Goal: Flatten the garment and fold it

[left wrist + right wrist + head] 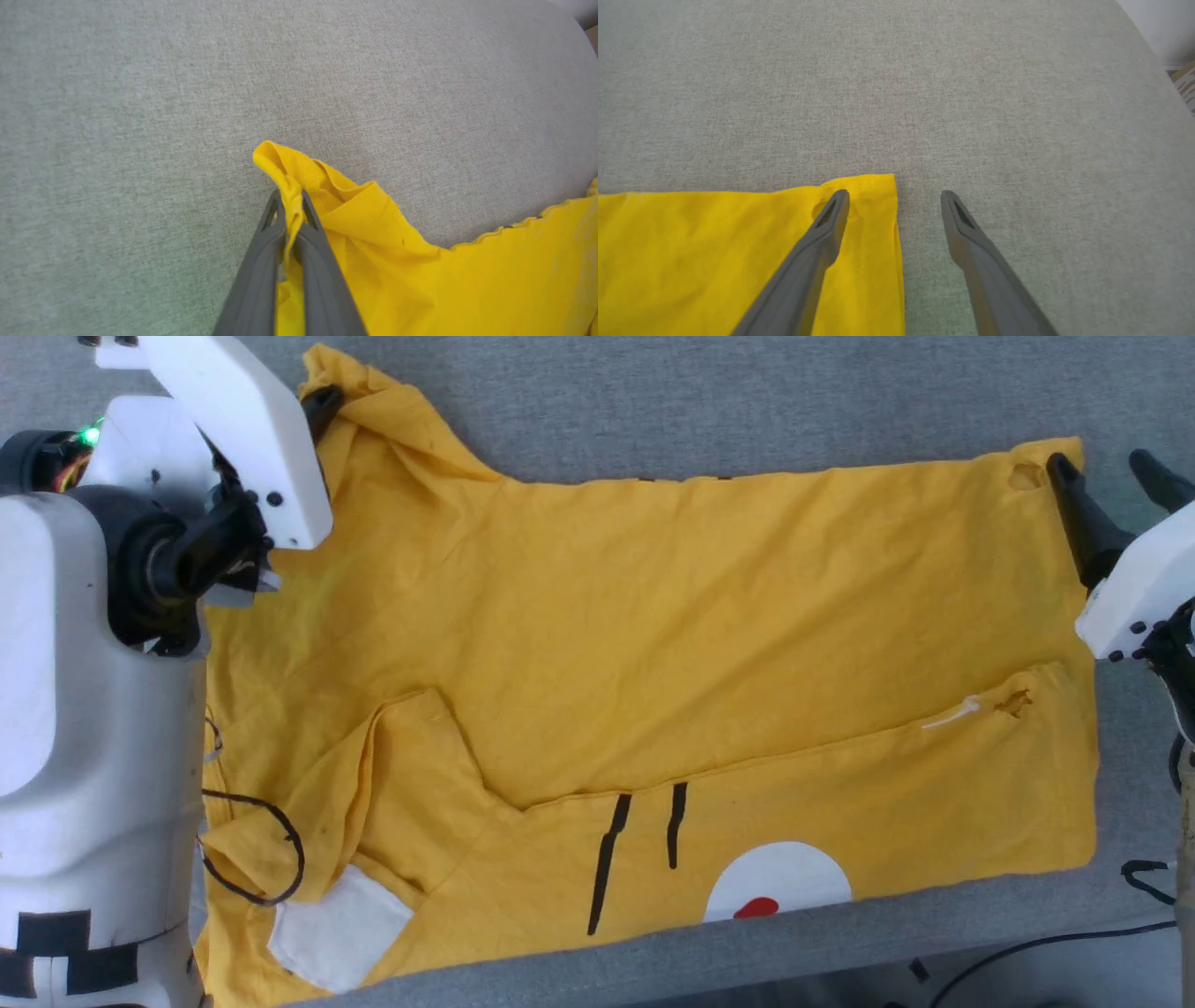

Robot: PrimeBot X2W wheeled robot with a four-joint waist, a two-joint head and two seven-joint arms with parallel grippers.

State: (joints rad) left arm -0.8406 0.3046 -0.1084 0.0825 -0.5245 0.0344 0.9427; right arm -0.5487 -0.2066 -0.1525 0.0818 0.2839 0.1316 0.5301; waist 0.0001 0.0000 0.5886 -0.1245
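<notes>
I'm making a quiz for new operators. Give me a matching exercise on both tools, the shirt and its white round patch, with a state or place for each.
1 left tool
2 right tool
3 garment
4 white round patch

a open, straddling a hem corner
b spread on the grey surface
c shut on a bunched corner
d at the near edge, beside the black stripes

Pairs: 1-c, 2-a, 3-b, 4-d

The T-shirt (653, 616) is bright yellow, with black stripes (609, 859) and a white patch (780, 875) dotted red. The table covering (709, 401) is heathered grey.

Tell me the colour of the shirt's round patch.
White round patch with a red mark; clearest in head view.
</notes>
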